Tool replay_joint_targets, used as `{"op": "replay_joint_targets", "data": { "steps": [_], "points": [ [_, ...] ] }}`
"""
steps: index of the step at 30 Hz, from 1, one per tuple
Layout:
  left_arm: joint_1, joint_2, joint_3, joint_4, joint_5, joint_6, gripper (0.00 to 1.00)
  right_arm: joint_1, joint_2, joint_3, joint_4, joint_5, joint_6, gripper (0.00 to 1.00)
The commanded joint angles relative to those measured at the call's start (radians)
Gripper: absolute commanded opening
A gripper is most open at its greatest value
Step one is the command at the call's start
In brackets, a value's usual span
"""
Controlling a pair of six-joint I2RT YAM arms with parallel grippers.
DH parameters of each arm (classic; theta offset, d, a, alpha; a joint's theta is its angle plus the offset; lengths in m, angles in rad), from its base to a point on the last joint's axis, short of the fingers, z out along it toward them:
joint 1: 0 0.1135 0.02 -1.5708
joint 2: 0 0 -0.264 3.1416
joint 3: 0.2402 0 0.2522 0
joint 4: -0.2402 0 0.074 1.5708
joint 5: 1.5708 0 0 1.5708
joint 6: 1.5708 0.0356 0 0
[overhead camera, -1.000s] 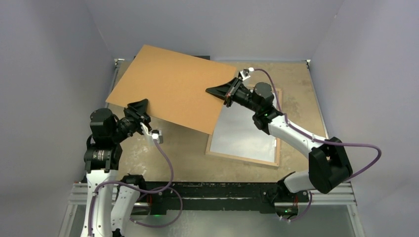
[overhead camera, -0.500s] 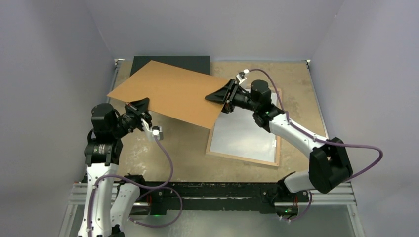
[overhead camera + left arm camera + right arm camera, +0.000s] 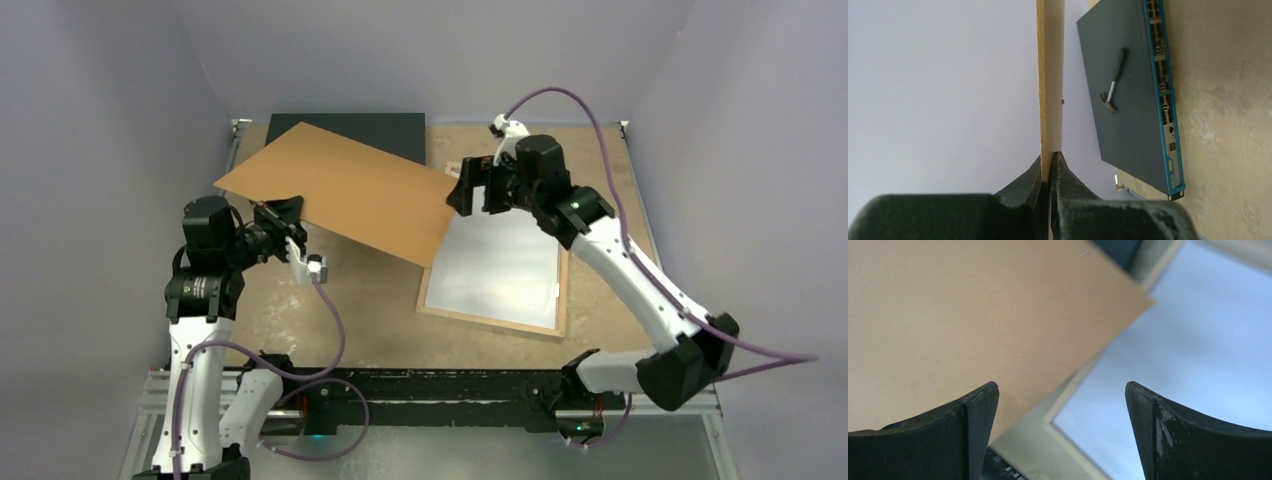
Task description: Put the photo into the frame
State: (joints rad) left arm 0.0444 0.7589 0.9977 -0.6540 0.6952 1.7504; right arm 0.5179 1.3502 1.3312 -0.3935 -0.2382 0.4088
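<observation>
Let go since a second ago, the board (image 3: pixel 350 185) now hangs from one arm only. The right gripper (image 3: pixel 478 188) has sprung wide and let go of its right edge.

A pale grey sheet (image 3: pixel 500 265) lies flat inside the frame (image 3: pixel 490 319), which rests rim-up on the table (image 3: pixel 380 300) right of centre. It looks like the photo lying back-up, though that is only a guess. If so, the board is what remains to be laid on.

The board's right corner overhangs the frame's left rim, and I cannot tell whether they touch. The left gripper (image 3: pixel 285 212) is clenched on the board's near-left edge and holds it tilted. Its far edge reaches over the dark box (image 3: pixel 350 125) at the back.

Open table lies in front of the board and the frame. The side walls stand close, so swinging the board gets little room on the left.
</observation>
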Motion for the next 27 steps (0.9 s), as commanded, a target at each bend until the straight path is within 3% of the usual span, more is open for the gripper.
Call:
{"op": "replay_joint_targets", "data": {
  "steps": [1, 3, 5, 9, 12, 15, 20, 27],
  "points": [
    [-0.002, 0.011, 0.082, -0.062, 0.091, 0.122, 0.0, 0.001, -0.234, -0.023, 0.096, 0.399, -0.309, 0.99],
    [-0.002, 0.028, 0.102, -0.131, 0.107, 0.184, 0.0, 0.001, -0.394, -0.149, 0.353, 0.299, -0.382, 0.99],
    [-0.002, 0.046, 0.118, -0.215, 0.114, 0.261, 0.0, 0.001, -0.468, -0.18, 0.465, 0.232, -0.379, 0.99],
    [-0.002, 0.087, 0.183, -0.373, 0.121, 0.324, 0.0, 0.002, -0.301, 0.035, 0.265, 0.071, -0.44, 0.99],
    [-0.002, 0.156, 0.262, -0.495, 0.118, 0.354, 0.0, 0.029, -0.241, 0.09, 0.22, -0.067, -0.494, 0.99],
    [-0.002, 0.186, 0.264, -0.514, 0.087, 0.364, 0.0, 0.131, -0.169, 0.176, 0.132, -0.062, -0.555, 0.99],
    [-0.002, 0.191, 0.225, -0.449, 0.085, 0.322, 0.0, 0.271, -0.01, 0.297, 0.011, 0.116, -0.595, 0.99],
    [-0.001, 0.256, 0.262, -0.437, 0.079, 0.227, 0.0, 0.382, 0.124, 0.421, -0.059, 0.036, -0.655, 0.96]
  ]
}}
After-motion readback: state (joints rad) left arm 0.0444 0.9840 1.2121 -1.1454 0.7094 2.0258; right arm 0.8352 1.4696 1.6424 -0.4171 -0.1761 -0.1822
